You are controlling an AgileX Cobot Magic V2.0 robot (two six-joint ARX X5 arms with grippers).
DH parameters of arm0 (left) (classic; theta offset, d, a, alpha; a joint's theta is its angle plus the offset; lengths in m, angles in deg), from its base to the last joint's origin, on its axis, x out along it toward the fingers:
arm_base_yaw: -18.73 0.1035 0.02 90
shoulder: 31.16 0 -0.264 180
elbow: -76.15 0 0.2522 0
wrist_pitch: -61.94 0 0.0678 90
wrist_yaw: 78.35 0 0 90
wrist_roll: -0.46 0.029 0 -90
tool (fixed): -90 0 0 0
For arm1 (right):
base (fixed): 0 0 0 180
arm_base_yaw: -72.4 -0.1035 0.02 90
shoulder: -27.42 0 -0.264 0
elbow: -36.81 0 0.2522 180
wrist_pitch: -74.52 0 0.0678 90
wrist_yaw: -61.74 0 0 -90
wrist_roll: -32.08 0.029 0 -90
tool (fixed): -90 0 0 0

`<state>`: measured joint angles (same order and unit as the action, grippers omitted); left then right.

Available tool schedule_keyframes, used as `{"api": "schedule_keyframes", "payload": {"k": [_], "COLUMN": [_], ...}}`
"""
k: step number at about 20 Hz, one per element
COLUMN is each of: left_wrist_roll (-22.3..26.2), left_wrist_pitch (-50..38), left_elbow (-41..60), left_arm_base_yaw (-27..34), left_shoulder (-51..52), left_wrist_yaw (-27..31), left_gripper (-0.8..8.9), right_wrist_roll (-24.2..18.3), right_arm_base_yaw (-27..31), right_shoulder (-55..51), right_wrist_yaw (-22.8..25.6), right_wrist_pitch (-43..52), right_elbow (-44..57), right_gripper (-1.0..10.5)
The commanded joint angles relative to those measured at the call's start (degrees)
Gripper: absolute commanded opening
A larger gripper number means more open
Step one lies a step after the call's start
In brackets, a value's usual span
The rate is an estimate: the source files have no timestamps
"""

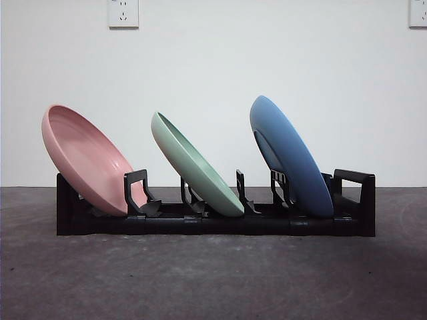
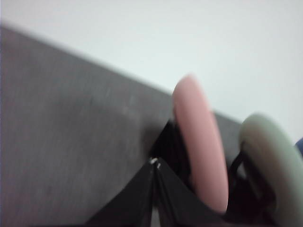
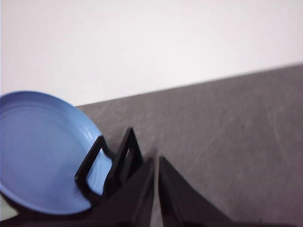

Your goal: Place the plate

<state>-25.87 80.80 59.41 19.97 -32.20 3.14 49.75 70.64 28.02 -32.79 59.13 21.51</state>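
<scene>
I count three plates, all standing on edge in one black rack (image 1: 213, 223) on the dark table (image 1: 213, 280): pink plate (image 1: 87, 160) in the slot at the left of the front view, green plate (image 1: 193, 163) in the middle, blue plate (image 1: 288, 155) toward the right. All three lean the same way, tops tilted to the left of the front view, long axes running from upper left down to lower right, bottom rims seated in the rack. Pink and green show their hollow faces up and to the right; blue has its hollow face turned that way too. Plates stand apart, not touching each other. One more upright bracket (image 1: 353, 193) at the rack's right end holds nothing. My left gripper (image 2: 154, 163) has its jaws together, tips meeting, clamped on nothing, near the pink plate's edge. My right gripper (image 3: 156, 161) likewise has its jaws nearly together with only a sliver between, holding nothing, just beside the rack's end bracket by the blue plate. Two wall sockets (image 1: 123, 13) sit high on the white wall.
</scene>
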Motion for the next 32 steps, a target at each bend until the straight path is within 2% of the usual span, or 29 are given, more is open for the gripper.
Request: {"api": "schedule_keyframes", "payload": {"k": [1, 6, 13, 16, 24, 26, 28, 29, 31, 32], "left_wrist_roll": [-1.8, 1.4, 8.7, 12.3, 21.9, 24.2, 24.4, 24.4, 24.3, 24.3], "left_wrist_pitch": [5.0, 14.3, 25.4, 29.7, 47.6, 49.7, 49.2, 48.9, 48.9, 49.1], "left_elbow": [-4.8, -13.1, -26.6, -32.0, -48.3, -50.9, -52.2, -52.6, -52.9, -52.9], "left_arm_base_yaw": [0.1, 0.0, -0.3, -1.0, -6.6, -7.9, -8.8, -8.9, -8.9, -8.9], "left_shoulder": [-2.0, -8.3, -22.5, -28.9, -48.6, -51.9, -53.4, -53.6, -53.6, -53.6], "left_wrist_yaw": [-0.2, -0.4, -3.0, -5.0, -6.6, -6.6, -6.6, -6.6, -6.6, -6.6], "left_gripper": [0.1, 0.1, 0.1, 0.1, 0.1, 0.1, 0.13, 0.57, 2.55, 3.12], "right_wrist_roll": [6.4, 6.7, 3.1, 0.3, -12.5, -14.9, -16.7, -17.1, -17.0, -17.0], "right_arm_base_yaw": [0.0, 0.0, 0.0, 0.0, -2.1, -3.5, -4.4, -4.9, -5.8, -6.3], "right_shoulder": [1.6, 6.7, 18.5, 24.9, 46.5, 51.6, 55.8, 57.3, 59.5, 60.1], "right_wrist_yaw": [-0.2, -2.1, -8.2, -10.8, -17.3, -18.0, -18.0, -17.9, -17.9, -17.9], "right_wrist_pitch": [-4.5, -14.5, -22.8, -27.1, -40.8, -43.5, -45.2, -45.7, -45.9, -45.9], "right_elbow": [-3.8, -11.8, -23.5, -28.9, -47.6, -51.9, -55.2, -56.3, -57.8, -58.2], "right_gripper": [0.1, 0.1, 0.1, 0.1, 0.1, 0.1, 0.2, 0.4, 2.5, 3.1]}}
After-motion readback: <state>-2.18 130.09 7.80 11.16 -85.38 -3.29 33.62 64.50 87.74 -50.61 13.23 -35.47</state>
